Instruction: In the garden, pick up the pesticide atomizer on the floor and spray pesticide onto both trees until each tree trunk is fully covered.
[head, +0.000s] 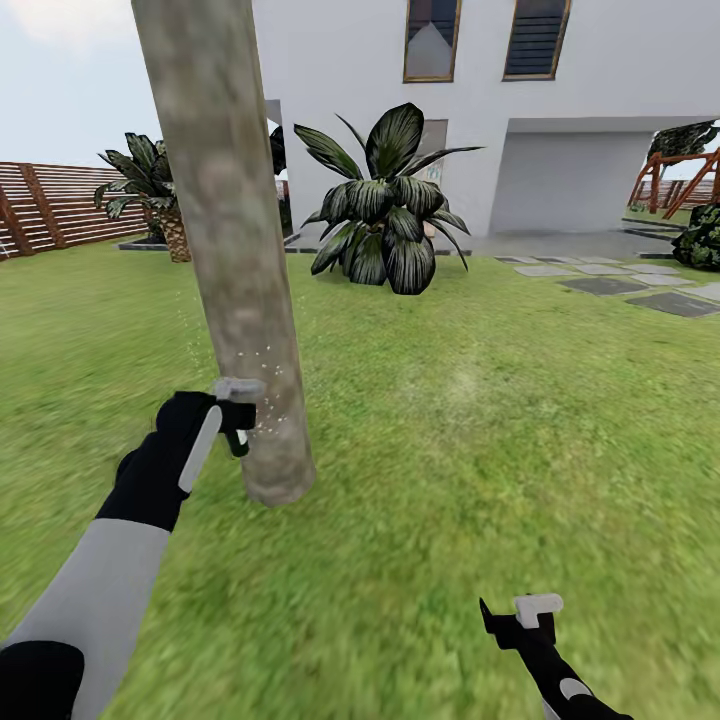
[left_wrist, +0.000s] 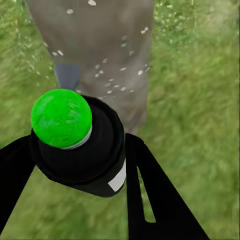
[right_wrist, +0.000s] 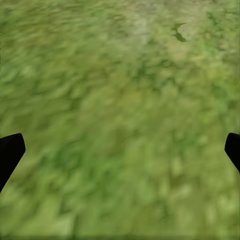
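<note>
**Pesticide atomizer (left_wrist: 80, 150) was held against a garden tree trunk (head: 225, 250) as white specks were thrown onto the bark.**

The small black bottle, green-capped, was clamped between the fingers of the left gripper (head: 235, 410), with the lower trunk just ahead of the nozzle and a scatter of pesticide (head: 262, 385) seen on and around the bark there. Most of the trunk above the gripper looked unspecked, so it was judged that the nozzle should be kept squared to the bark, close, and swept upward and round. The right gripper (head: 520, 615) was held low and apart over the grass (right_wrist: 120, 120), its fingers spread wide and empty. Beyond the trunk, a broad-leaved bush (head: 385, 205), a slatted fence (head: 60, 205) and a white house (head: 580, 120) were seen.
</note>
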